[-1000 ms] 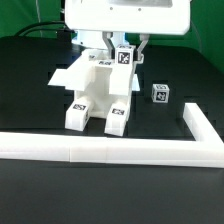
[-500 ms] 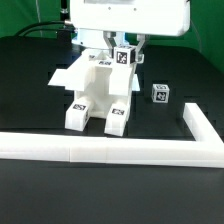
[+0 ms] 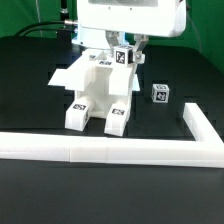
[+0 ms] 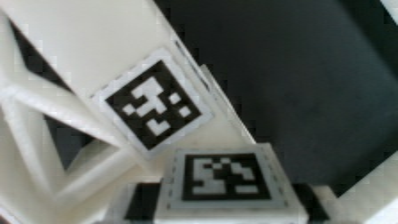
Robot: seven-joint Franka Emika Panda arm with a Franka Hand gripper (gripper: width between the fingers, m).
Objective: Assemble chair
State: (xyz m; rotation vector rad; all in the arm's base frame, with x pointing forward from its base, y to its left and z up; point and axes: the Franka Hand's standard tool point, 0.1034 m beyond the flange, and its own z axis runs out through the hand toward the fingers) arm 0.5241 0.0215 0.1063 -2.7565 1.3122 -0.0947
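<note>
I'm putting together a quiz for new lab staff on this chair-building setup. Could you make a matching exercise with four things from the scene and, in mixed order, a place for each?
Things
1. partly built chair
2. small cube
3. border rail
4. claw

Places
A. alone on the black table, to the exterior view's right of the build
B. at the far side, over the rear of the build
C. along the near edge, turning a corner at the exterior view's right
D. mid-table, two tagged feet toward the near edge

Pairs: 1-D, 2-A, 3-C, 4-B
</note>
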